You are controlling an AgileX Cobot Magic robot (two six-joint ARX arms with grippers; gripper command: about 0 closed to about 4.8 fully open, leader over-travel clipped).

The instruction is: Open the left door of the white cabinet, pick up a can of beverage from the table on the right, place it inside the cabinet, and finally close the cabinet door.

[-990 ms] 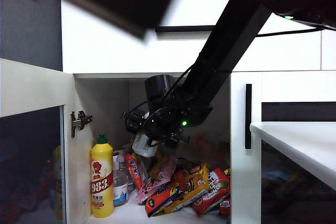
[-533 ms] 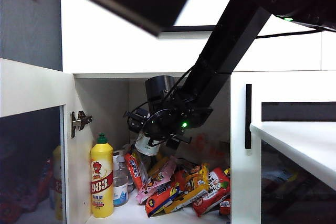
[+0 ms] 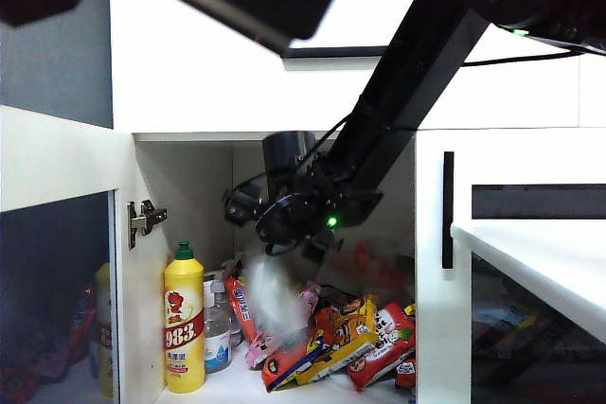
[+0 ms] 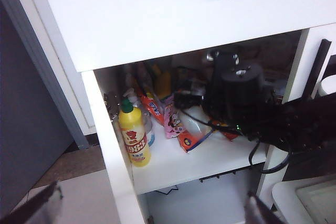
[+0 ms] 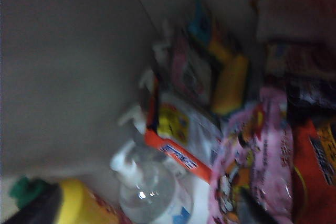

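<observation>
The white cabinet (image 3: 208,82) stands with its left door (image 3: 57,158) swung open. My right gripper (image 3: 275,219) is inside the compartment, above the snack packets. Its fingers (image 5: 251,211) stand wide apart with nothing between them, so the right gripper (image 5: 142,213) is open. Just below it the can of beverage (image 3: 270,295) shows as a pale blur, free of the fingers, over the packets. The can is not seen in the right wrist view. My left gripper (image 4: 147,213) hangs open outside the cabinet, in front of the open door's edge. The table (image 3: 540,243) is at the right.
A yellow bottle with a green cap (image 3: 184,324) and a clear bottle (image 3: 218,328) stand at the compartment's left. Snack packets (image 3: 331,333) lie piled over the shelf floor. The shut right door (image 3: 445,262) and its black handle (image 3: 448,210) border the opening.
The right gripper has opened. The can, held under it in the earlier frames, has come loose and dropped as a blur toward the packets. The gripper has tilted slightly.
</observation>
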